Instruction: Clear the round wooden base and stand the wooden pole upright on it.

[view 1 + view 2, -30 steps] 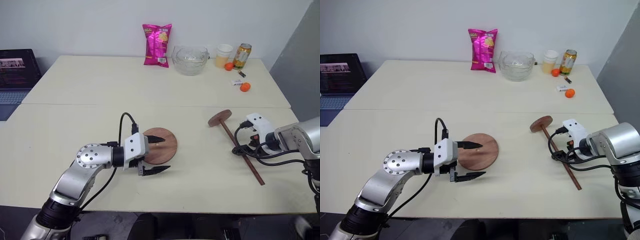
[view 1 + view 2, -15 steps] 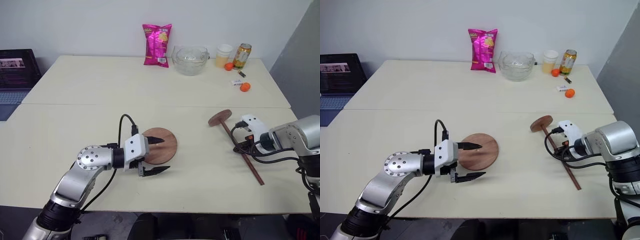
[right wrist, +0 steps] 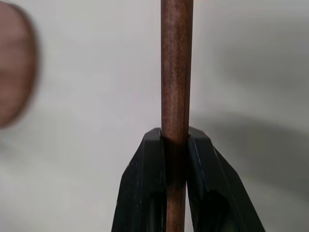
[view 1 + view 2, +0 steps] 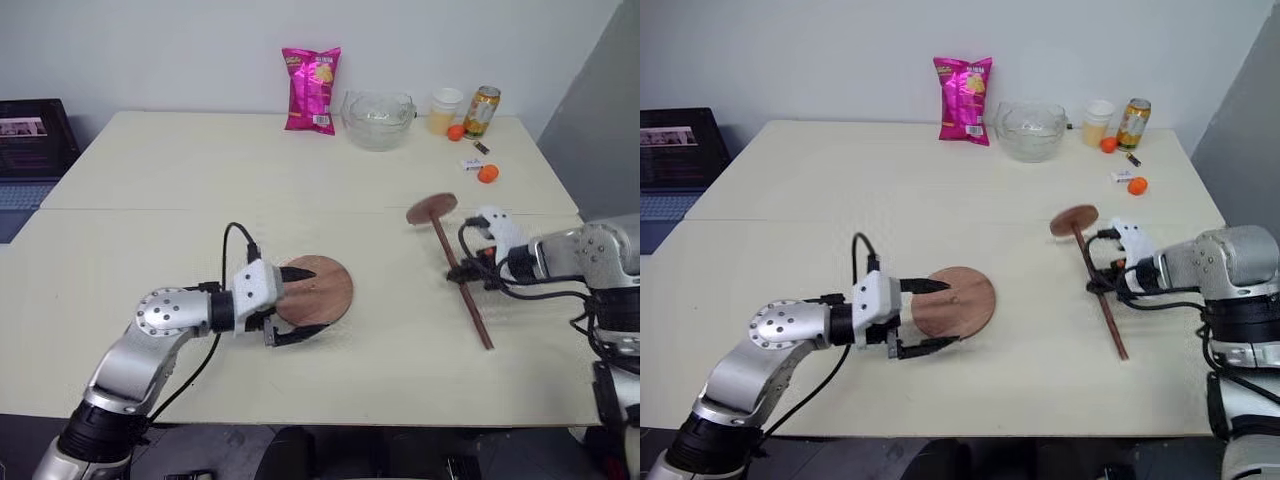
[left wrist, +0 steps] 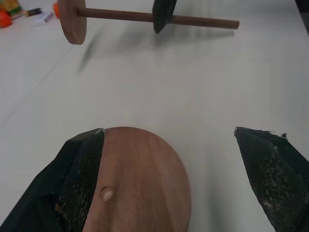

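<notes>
Nearest us, the left gripper [image 4: 291, 303] hangs spread wide at the near-left edge of the flat, round, reddish-brown wooden base [image 4: 315, 290], one black finger [image 5: 79, 171] over the disc, the other [image 5: 273, 169] past its rim. To the right we see the right gripper [image 3: 175, 145] pinching the slim dark-brown wooden pole [image 4: 458, 282] partway along the shaft (its disc end points away from us). Far back on the cream table [image 4: 200, 170] stand a pink crisp bag [image 4: 311, 90] and a clear glass bowl [image 4: 378, 120]

Open table [image 4: 400, 330] btwn base [image 4: 316, 289] & pole [image 4: 456, 280]; base top bare.
</notes>
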Robot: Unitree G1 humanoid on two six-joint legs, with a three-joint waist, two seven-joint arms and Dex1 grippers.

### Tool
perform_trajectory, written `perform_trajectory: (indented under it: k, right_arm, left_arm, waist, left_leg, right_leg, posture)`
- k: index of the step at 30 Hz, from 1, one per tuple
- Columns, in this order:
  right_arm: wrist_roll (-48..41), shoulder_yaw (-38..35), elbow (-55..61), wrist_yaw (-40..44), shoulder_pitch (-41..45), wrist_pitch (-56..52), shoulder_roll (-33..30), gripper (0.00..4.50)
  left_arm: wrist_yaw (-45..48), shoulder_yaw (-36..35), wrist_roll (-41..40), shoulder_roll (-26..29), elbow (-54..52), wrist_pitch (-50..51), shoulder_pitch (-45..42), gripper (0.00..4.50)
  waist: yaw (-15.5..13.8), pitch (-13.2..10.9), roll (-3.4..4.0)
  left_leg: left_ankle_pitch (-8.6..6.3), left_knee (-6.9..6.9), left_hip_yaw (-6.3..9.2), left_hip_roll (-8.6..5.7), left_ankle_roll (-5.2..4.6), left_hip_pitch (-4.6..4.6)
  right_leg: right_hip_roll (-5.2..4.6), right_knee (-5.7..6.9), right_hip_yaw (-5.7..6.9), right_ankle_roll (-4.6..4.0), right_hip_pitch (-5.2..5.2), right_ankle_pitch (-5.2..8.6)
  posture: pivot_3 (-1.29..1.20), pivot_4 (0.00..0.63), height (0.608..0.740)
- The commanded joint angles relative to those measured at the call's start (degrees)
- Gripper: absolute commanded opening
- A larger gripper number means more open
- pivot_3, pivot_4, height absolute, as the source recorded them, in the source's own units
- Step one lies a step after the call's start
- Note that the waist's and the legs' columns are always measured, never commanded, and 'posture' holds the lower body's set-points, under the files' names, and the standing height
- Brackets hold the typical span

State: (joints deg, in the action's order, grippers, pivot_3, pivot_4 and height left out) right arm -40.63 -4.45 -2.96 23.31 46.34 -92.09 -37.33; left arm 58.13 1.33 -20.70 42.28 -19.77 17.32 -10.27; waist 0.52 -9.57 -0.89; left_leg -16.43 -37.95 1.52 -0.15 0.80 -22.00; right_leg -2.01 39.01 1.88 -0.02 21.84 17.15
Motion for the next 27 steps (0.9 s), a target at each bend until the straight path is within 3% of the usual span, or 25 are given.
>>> perform_trajectory:
  k: [1,8,13,20,27]
  right_arm:
    - [-1.2,-3.7,9.9,-0.1,-0.2,5.2,3.1,0.21]
    - [4.9,-4.7,17.2,-0.9,-6.0,35.7,16.7,0.21]
    - [9.1,1.3,19.4,7.2,-12.0,59.0,25.7,0.21]
    - [15.8,13.5,17.0,15.4,-16.8,76.8,31.5,0.21]
    - [19.8,18.3,8.3,19.3,-17.9,87.3,34.9,0.21]
  left_arm:
    - [-0.4,-8.1,-3.1,3.5,-2.0,2.1,2.5,4.50]
    - [-3.8,-19.3,-7.8,5.8,-8.4,9.0,11.4,4.50]
    - [-3.1,-22.8,-8.6,7.4,-8.9,10.0,15.1,4.50]
    - [-3.5,-25.2,-9.8,6.4,-8.4,9.3,16.4,4.50]
    - [-0.6,-23.1,-8.4,8.1,-8.7,7.3,18.7,4.50]
  waist:
    - [-0.1,0.0,0.00]
    - [0.0,0.0,0.00]
    - [-0.1,0.0,0.00]
    - [0.1,0.0,0.01]
    - [0.4,0.0,-0.03]
  left_leg:
    - [0.00,0.01,0.02,0.01,0.00,-0.01]
    - [0.00,-0.02,-0.03,-0.02,0.00,-0.20]
    - [0.01,0.00,-0.02,-0.01,0.02,-0.20]
    - [0.01,0.01,-0.03,0.01,0.02,-0.12]
    - [0.01,0.00,-0.04,0.01,0.03,0.00]
  right_leg:
    - [0.01,-0.01,0.01,0.00,0.01,0.00]
    - [-0.03,-0.02,-0.05,0.03,0.19,-0.02]
    - [-0.02,0.02,-0.04,0.03,0.25,-0.02]
    - [-0.01,0.05,-0.05,0.03,0.23,-0.02]
    - [-0.02,0.05,-0.07,0.02,0.15,-0.02]
  posture:
    - [0.00,0.150,0.740]
    - [0.00,0.150,0.740]
    - [0.00,0.150,0.740]
    - [0.00,0.150,0.740]
    - [0.00,0.150,0.740]
